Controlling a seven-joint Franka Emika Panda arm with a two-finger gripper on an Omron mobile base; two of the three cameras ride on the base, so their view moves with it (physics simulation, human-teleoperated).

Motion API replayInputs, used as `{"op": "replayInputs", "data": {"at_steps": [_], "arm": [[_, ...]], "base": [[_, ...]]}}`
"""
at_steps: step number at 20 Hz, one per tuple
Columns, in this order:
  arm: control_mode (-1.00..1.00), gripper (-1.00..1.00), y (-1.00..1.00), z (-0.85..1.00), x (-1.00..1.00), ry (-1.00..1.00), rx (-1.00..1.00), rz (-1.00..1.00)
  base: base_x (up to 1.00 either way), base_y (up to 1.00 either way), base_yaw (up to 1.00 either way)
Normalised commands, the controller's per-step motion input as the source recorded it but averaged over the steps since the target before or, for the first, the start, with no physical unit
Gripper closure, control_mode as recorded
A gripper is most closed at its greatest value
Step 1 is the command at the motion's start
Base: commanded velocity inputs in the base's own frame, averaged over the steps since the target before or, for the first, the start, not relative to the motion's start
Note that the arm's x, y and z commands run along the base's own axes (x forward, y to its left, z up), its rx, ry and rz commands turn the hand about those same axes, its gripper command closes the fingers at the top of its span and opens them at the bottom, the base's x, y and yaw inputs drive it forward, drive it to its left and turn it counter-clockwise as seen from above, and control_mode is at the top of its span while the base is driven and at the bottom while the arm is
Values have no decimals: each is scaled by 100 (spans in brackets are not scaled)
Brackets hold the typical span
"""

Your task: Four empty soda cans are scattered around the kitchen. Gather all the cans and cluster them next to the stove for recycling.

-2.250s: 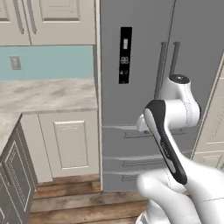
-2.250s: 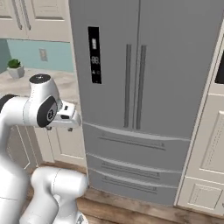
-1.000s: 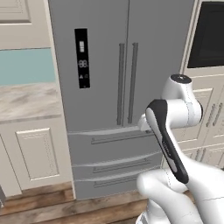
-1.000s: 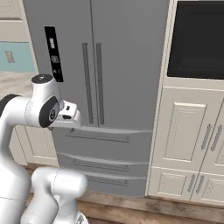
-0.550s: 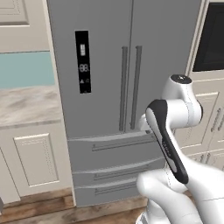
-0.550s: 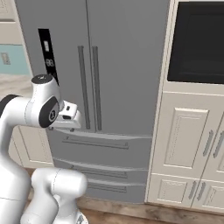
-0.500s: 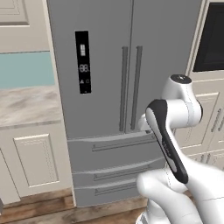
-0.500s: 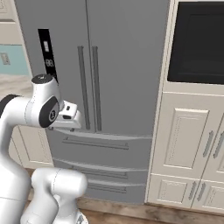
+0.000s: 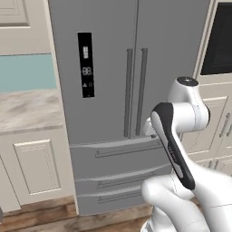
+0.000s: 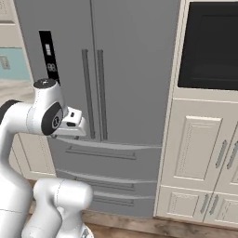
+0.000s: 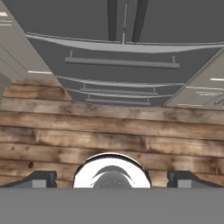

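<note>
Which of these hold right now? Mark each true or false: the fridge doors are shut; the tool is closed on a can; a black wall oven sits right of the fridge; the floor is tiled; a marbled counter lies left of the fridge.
1. The fridge doors are shut. True.
2. The tool is closed on a can. False: it is open and empty.
3. A black wall oven sits right of the fridge. True.
4. The floor is tiled. False: wood planks.
5. A marbled counter lies left of the fridge. True.

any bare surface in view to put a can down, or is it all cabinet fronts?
Two free patches. The marbled counter left of the fridge, under the teal wall, is bare. The wood floor in front of the fridge drawers is open too. The rest is upright: fridge doors, wall oven, cream cabinets. Gripper open, holding nothing.
</note>
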Motion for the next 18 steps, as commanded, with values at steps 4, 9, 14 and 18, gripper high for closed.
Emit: {"op": "replayInputs", "data": {"at_steps": [4, 9, 14, 18], "arm": [[100, -100, 0, 0, 0, 0, 0, 0], [100, -100, 0, 0, 0, 0, 0, 0], [100, -100, 0, 0, 0, 0, 0, 0], [100, -100, 0, 0, 0, 0, 0, 0]], "base": [[25, -42, 0], [6, -60, 0], [16, -77, 0], [9, -89, -5]]}}
